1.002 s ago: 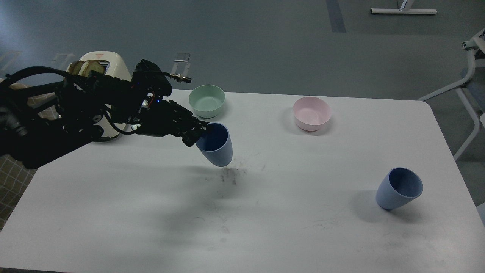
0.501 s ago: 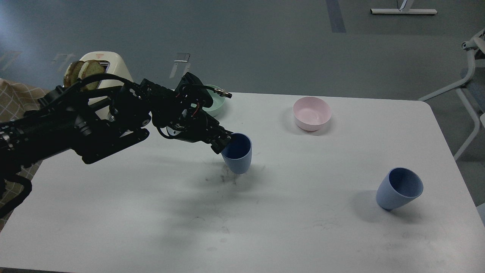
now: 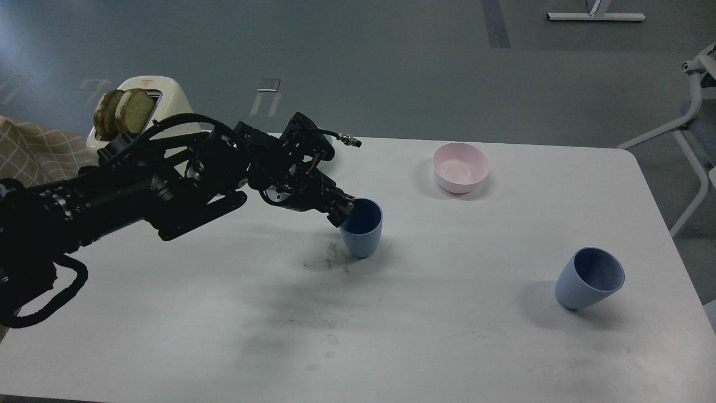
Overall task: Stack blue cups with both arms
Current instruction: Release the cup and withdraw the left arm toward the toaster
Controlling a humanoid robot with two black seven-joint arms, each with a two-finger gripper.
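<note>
Black left arm (image 3: 140, 190): enters from the left edge and reaches across the white table (image 3: 391, 336).
Left gripper (image 3: 342, 211): clamped on the near-left rim of the held blue cup (image 3: 362, 229), one finger inside the mouth and one outside.
Held blue cup: upright, mouth up, base at or just above the tabletop beside a dark smudge (image 3: 333, 260); contact with the table cannot be told.
Second blue cup (image 3: 588, 278): well to the right of the gripper and nearer the camera, upright, mouth up, apart from everything else.
Pink bowl (image 3: 460, 167): beyond the gripper and to its right, upright on the table.
Mint-green bowl (image 3: 330, 152): just behind the wrist, almost wholly hidden.
Toaster (image 3: 159, 106): far left behind the arm, two bread slices (image 3: 124, 112) standing in its slots.
Right arm: out of view.
</note>
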